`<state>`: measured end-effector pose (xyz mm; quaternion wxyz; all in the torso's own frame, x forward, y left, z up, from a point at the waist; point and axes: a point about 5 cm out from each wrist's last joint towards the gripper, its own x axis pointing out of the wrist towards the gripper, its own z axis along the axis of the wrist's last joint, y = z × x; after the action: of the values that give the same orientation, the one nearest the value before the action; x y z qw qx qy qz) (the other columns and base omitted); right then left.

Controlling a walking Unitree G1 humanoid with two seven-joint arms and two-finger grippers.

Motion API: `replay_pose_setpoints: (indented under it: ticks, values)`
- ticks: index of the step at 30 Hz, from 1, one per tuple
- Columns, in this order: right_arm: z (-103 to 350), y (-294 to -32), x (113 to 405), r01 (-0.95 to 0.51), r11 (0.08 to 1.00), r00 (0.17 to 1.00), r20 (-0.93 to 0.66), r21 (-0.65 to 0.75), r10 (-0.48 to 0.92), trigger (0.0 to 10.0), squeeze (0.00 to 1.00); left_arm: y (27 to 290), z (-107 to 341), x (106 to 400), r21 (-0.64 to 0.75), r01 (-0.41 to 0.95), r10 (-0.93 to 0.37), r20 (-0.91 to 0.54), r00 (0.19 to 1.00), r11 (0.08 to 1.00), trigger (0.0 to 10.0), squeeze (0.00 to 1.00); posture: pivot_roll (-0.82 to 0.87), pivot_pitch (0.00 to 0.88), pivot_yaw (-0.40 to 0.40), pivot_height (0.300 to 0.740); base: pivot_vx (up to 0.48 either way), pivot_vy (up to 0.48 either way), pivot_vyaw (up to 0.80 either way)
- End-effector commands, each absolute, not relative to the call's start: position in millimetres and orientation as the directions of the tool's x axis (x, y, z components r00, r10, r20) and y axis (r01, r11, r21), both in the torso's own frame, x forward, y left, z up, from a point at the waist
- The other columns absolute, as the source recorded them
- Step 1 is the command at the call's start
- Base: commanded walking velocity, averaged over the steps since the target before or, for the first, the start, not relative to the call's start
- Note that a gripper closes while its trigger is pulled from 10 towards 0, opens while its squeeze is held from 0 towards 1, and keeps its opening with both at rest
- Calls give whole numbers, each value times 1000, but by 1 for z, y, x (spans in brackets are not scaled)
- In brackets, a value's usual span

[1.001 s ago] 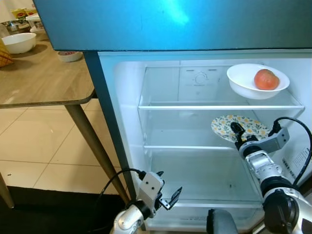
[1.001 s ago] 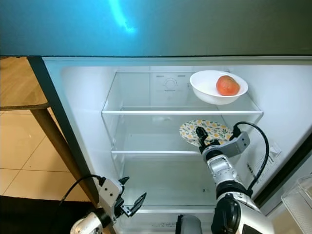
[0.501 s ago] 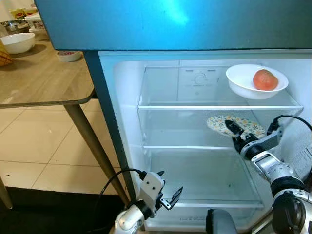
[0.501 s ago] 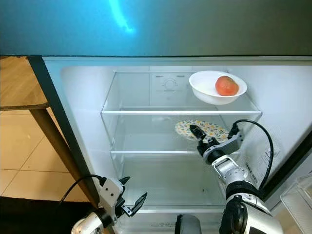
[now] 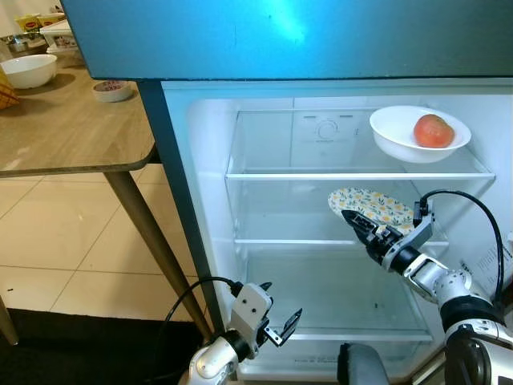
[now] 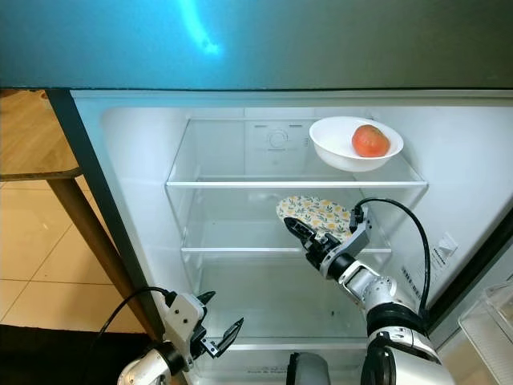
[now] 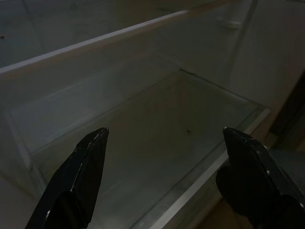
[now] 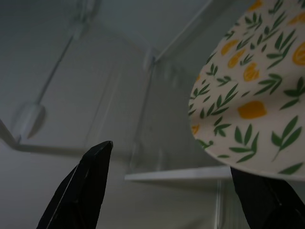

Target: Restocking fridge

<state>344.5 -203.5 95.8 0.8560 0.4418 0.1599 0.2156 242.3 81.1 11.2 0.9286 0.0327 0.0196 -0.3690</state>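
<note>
Inside the open fridge [image 5: 200, 200], a patterned plate [image 5: 370, 206] sits on the middle shelf toward its right edge. Just beside it, the right gripper [image 5: 358, 225] holds its fingers apart around the plate's edge. Top shelf, right corner: a white bowl [image 5: 393, 136] with a tomato [image 5: 433, 131]. Left gripper [image 5: 282, 329], jaws spread, hangs by the fridge's bottom front edge.

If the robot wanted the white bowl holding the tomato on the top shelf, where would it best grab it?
Probably by the near rim of the white bowl, reaching in from the open front of the fridge, one finger inside and one outside. The round red tomato sits toward the bowl's right, leaving the left rim free, and the glass top shelf blocks any approach from below.
</note>
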Motion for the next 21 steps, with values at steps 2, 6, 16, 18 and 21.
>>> replay_pose_setpoints:
  ticks: [2,6,16,18,21]
  values:
    - [96,-204,344,-228,518,851,-89,824,517,10000,0,79,14,244,46,689,-688,-45,724,723,10000,0,-95,0,-12,450,0,0,0]
    - [95,-202,344,-220,535,850,-110,816,516,10000,0,78,13,243,44,691,-690,-45,723,722,10000,0,-96,0,-10,450,0,0,0]
    - [84,-208,347,-50,593,900,-221,803,375,275,0,79,13,243,43,691,-689,-48,723,722,10000,0,-96,0,-9,450,0,0,0]
    - [84,-212,348,-12,596,917,-229,803,327,0,0,78,13,243,43,690,-689,-48,723,722,10000,0,-96,0,-9,450,0,0,0]
    - [87,-213,350,-4,584,927,-216,812,306,0,0,78,13,243,43,690,-689,-46,723,722,10000,0,-96,0,-9,450,0,0,0]
